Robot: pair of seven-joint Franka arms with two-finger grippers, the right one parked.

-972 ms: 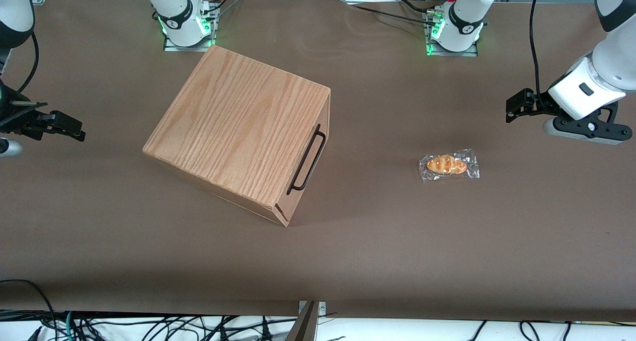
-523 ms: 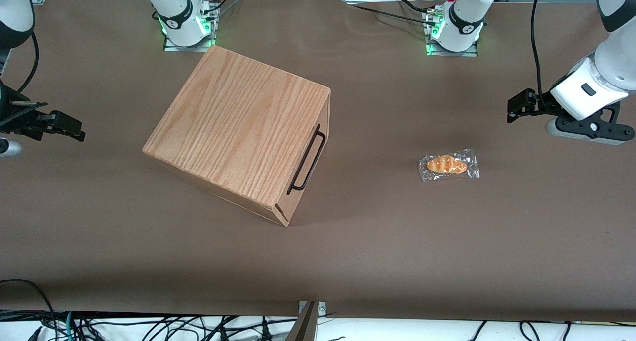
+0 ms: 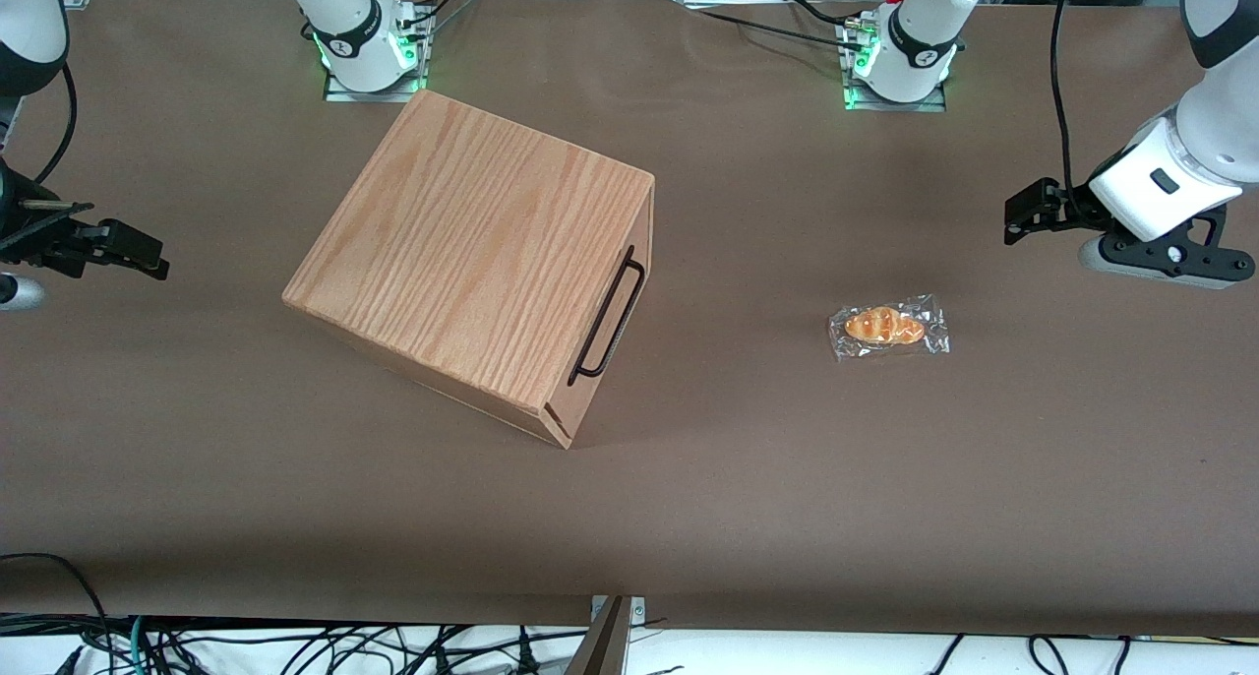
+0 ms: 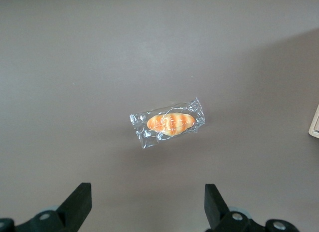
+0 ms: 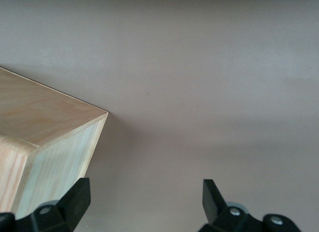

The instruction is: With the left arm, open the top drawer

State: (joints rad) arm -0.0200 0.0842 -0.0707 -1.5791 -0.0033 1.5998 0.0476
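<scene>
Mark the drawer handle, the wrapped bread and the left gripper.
drawer handle (image 3: pixel 610 313), front view, middle of the black bar.
wrapped bread (image 4: pixel 170 123), left wrist view, on the bun.
left gripper (image 4: pixel 148 204), left wrist view, midway between its open fingertips.

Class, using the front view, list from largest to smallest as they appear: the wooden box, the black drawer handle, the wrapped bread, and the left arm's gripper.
1. Wooden box
2. The open gripper, raised above the table at the working arm's end
3. Handle
4. Bread

One box (image 3: pixel 472 252), one wrapped bread roll (image 3: pixel 885 326), one gripper (image 3: pixel 1028 211).
</scene>
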